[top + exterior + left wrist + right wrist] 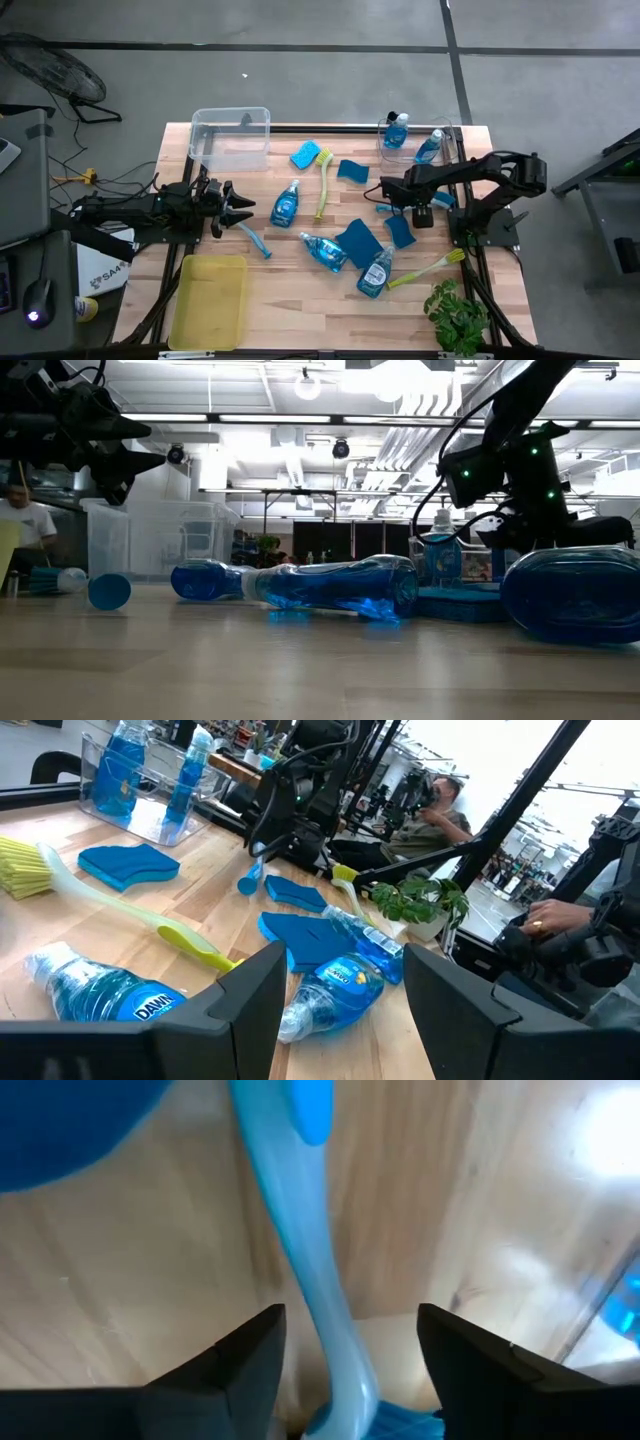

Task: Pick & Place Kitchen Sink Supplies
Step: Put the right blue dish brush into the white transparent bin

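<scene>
My right gripper (390, 205) points down, right of the table's middle, open over a pale blue dish brush. Its handle (300, 1250) runs between the two fingers (250, 1350) with a gap on each side; its free end (250, 878) pokes out toward the left. My left gripper (240, 210) waits open and level at the left. Blue soap bottles (285, 205) (323, 250) (375, 272), blue sponges (358, 238) (352, 170) and yellow-green brushes (322, 180) (430, 268) lie flat on the wood.
A clear bin (230, 138) stands at the far left. Another clear bin (445, 135) at the far right holds two soap bottles. A yellow tray (208, 300) is near left, a potted plant (455, 315) near right. A second blue brush (255, 240) lies by my left gripper.
</scene>
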